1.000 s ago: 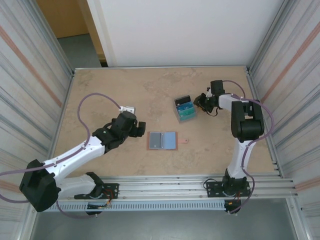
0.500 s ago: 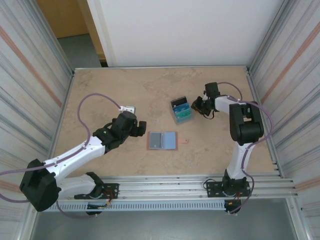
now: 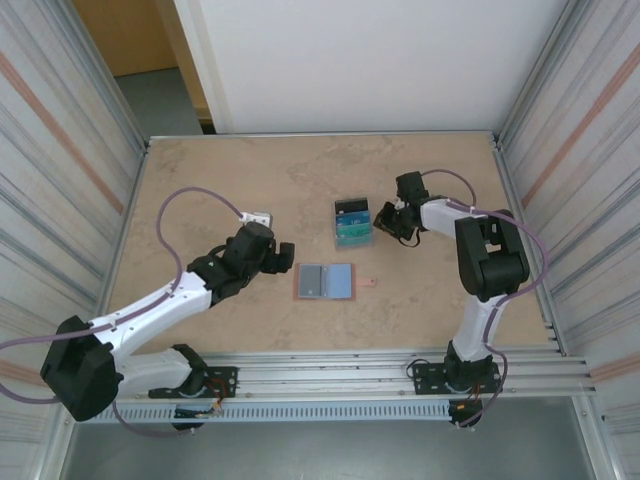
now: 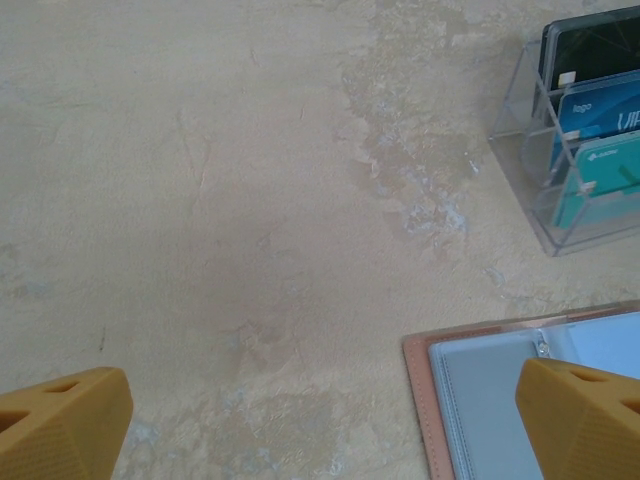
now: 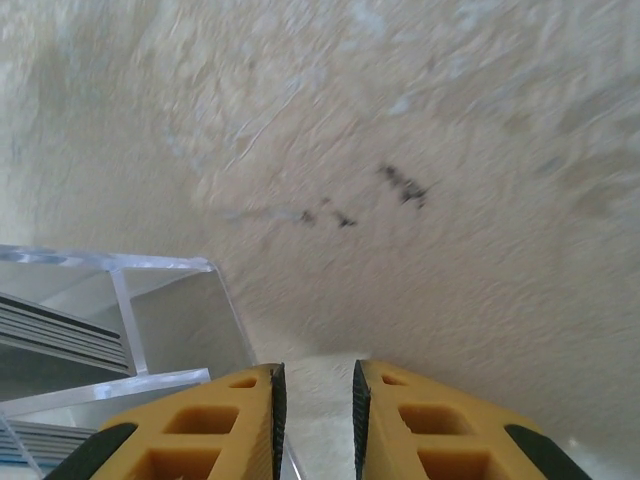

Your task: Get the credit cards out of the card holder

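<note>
Since a second earlier, the clear stand (image 3: 351, 222) with the credit cards (image 3: 352, 232) in it had slid left across the table (image 3: 200, 180), toward its middle, and the right gripper (image 3: 386, 221) had travelled left with it. The card holder (image 3: 325, 281) had not shifted.

The cards, one blue (image 4: 605, 105) and one teal (image 4: 600, 175), stood upright in the stand's slots, with a black card (image 4: 590, 55) behind them. The card holder lay opened flat near the table's middle, a little toward the near edge, light-blue panels up and its snap tab (image 3: 369, 281) pointing right. The stand sat just beyond it, toward the far edge.

The left gripper (image 3: 280, 254) hovered just left of the card holder with its fingers spread wide and nothing between them; from its wrist, its right fingertip (image 4: 585, 415) overlapped the holder's grey panel (image 4: 490, 400).

The right gripper (image 5: 314, 400) sat hard against the stand's right side, fingers drawn to a narrow slit. Whether they pinched the clear wall (image 5: 130, 320) could not be told.
</note>
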Robot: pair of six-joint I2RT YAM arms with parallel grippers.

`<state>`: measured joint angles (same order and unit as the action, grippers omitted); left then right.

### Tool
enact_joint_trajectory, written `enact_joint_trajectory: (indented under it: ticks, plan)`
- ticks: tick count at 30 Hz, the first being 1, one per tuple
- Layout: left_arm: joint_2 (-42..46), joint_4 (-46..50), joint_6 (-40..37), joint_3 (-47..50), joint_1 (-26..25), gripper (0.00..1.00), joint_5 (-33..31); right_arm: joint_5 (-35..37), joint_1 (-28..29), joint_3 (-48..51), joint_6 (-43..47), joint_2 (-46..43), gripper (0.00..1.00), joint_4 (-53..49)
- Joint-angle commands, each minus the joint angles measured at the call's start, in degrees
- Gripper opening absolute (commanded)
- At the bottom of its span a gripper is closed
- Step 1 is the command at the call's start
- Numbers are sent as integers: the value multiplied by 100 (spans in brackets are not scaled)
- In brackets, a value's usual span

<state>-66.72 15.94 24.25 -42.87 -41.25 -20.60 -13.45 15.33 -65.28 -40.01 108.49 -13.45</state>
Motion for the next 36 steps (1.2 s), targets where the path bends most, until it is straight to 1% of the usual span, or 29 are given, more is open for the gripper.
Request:
enact_joint_trajectory:
  ticks: [1,6,10,16,19,21,25,29,32,36]
  plan:
    - [-3,-110,142,60,30,99,43,86,-10,-267,-27,39,26,-140]
    - [15,-116,179,110,30,99,47,17,18,-422,15,163,26,-211]
    - [18,-70,276,119,31,99,82,260,22,-429,80,-37,27,-417]
    - [195,169,751,257,51,99,4,894,22,-317,272,-790,35,-1020]
    - [389,236,1057,432,200,99,117,1188,119,-121,301,-1273,39,-1303]
    - [566,225,1227,579,352,99,255,1407,282,103,309,-1638,42,-1437]
    - [958,225,1494,876,557,98,293,1941,883,396,286,-2263,47,-1771]
    - [1384,341,1800,1198,730,99,123,2451,1736,586,63,-2640,48,-2082]
    - [1690,499,1978,1373,837,99,-56,2814,2380,539,-217,-2633,48,-2311]
    - [2102,724,2233,1589,947,99,-263,3101,3298,199,-544,-2269,48,-2423]
